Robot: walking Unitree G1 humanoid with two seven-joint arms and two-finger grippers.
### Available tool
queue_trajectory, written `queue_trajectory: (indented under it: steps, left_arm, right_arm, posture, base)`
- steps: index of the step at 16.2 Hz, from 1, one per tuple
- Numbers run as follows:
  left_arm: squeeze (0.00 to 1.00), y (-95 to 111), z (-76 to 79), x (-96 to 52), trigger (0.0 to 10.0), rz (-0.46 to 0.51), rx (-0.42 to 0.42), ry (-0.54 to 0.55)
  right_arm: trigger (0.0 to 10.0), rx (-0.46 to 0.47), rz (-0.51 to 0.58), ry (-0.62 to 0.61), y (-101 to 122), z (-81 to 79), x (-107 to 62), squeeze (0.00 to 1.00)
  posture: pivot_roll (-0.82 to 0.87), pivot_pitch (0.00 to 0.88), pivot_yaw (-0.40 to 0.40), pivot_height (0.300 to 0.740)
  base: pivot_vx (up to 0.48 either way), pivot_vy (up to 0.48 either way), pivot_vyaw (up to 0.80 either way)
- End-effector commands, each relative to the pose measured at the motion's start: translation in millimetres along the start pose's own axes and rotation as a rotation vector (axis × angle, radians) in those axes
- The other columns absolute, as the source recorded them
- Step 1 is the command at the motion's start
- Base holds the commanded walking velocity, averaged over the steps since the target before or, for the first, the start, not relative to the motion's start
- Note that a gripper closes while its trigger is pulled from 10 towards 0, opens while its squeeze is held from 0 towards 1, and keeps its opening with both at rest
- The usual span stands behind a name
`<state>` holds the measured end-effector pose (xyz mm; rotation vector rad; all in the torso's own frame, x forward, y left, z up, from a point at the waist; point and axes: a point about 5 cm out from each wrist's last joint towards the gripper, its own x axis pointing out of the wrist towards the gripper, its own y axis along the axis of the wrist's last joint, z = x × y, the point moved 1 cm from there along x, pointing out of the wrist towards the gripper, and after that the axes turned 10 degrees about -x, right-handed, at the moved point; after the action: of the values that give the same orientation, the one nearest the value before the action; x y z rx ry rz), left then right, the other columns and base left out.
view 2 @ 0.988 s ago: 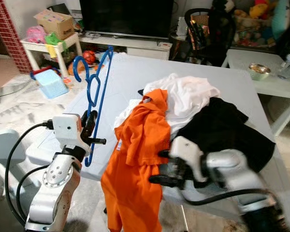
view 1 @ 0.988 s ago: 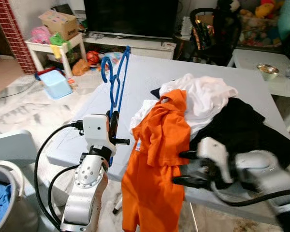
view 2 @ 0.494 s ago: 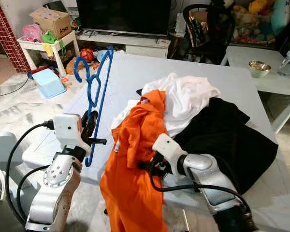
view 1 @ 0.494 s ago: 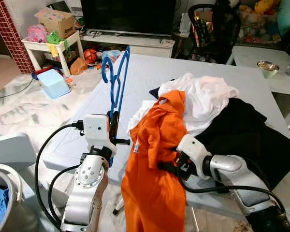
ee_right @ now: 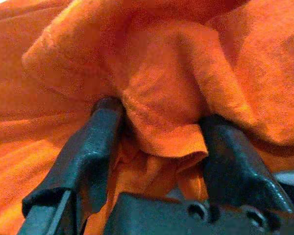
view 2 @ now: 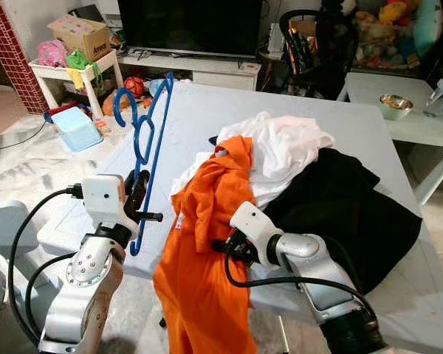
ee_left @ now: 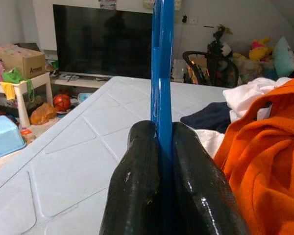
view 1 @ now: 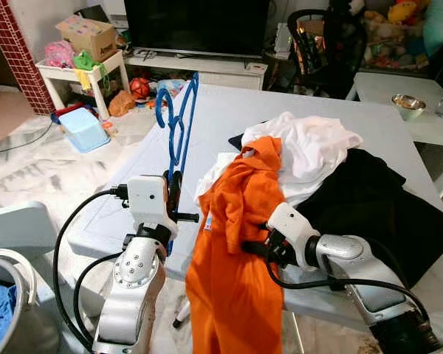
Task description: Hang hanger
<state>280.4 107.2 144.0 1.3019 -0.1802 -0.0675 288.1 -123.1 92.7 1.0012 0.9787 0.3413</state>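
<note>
Straddling a fold of the orange shirt (view 1: 240,221) with spread fingers, the right gripper (ee_right: 157,147) sits at the table (view 1: 229,110) edge; just left, the left gripper (ee_left: 159,161) pinches the blue hanger (view 1: 179,118), upright, hook pointing away.
</note>
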Motion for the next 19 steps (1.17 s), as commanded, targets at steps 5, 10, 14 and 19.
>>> queue_trajectory:
  steps: [5, 10, 14, 19]
  left_arm:
    - [0.0, 4, 2.3, -2.0, 10.0, 0.008, -0.005, -0.011]
    - [0.0, 5, 2.1, 0.8, 10.0, 0.015, -0.001, -0.01]
    - [0.0, 4, 2.9, 1.4, 10.0, 0.023, -0.006, 0.001]
    - [0.0, 5, 1.3, 3.9, 10.0, 0.03, -0.008, 0.013]
  right_arm:
    - [0.0, 0.07, 0.003, -0.117, 2, 17.2, 1.6, 0.0]
    - [0.0, 0.195, 0.186, -0.324, 38, 54.9, 3.1, 0.0]
    - [0.0, 0.218, 0.283, -0.407, 68, 79.3, 2.5, 0.0]
    - [0.0, 0.216, 0.402, -0.504, 101, 104.9, -3.7, 0.0]
  posture:
    - [-0.08, 0.0, -0.019, 0.74]
    - [-0.07, 0.0, -0.025, 0.74]
    - [-0.06, 0.0, -0.038, 0.74]
    - [-0.07, 0.0, -0.048, 0.74]
  base:
    - [0.0, 0.0, 0.0]
    - [0.0, 0.0, 0.0]
    - [0.0, 0.0, 0.0]
    - [0.0, 0.0, 0.0]
